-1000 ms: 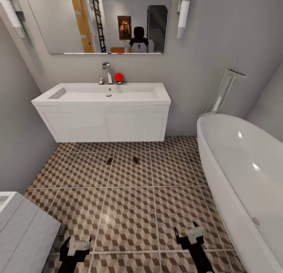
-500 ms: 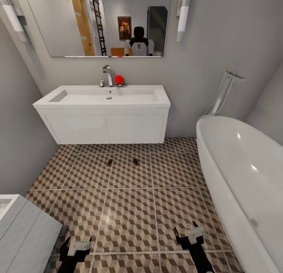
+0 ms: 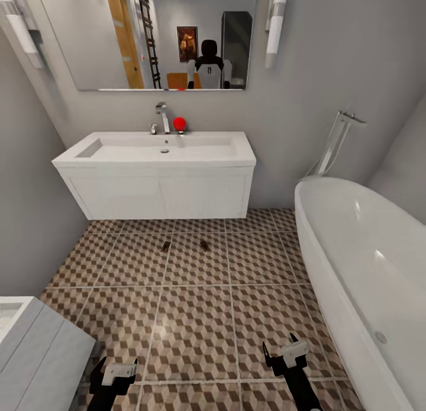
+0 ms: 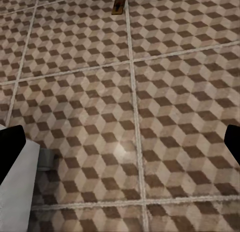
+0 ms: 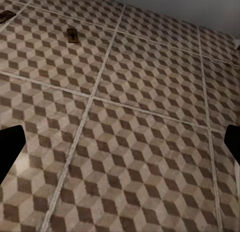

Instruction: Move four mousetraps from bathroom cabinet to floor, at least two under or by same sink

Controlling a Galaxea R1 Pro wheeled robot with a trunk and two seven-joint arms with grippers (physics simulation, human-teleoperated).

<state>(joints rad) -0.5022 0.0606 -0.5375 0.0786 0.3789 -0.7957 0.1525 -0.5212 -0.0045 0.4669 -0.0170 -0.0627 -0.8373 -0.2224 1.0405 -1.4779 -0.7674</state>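
Mid-frame on the bathroom floor (image 3: 195,316), two mousetraps (image 3: 166,246) (image 3: 204,244) lie just before the bathroom sink (image 3: 160,151). Left gripper (image 3: 112,376) and right gripper (image 3: 286,356) both spread, empty. Two traps seemingly remain to fetch.

Camera has drawn back and shifted: the bathroom sink (image 3: 160,149) and mirror (image 3: 148,35) sit lower in the head view and appear smaller. The white unit (image 3: 35,352) at lower left shows slightly more. No object displaced on the bathroom floor (image 3: 195,316).

Two mousetraps (image 3: 166,245) before sink (image 3: 160,151)
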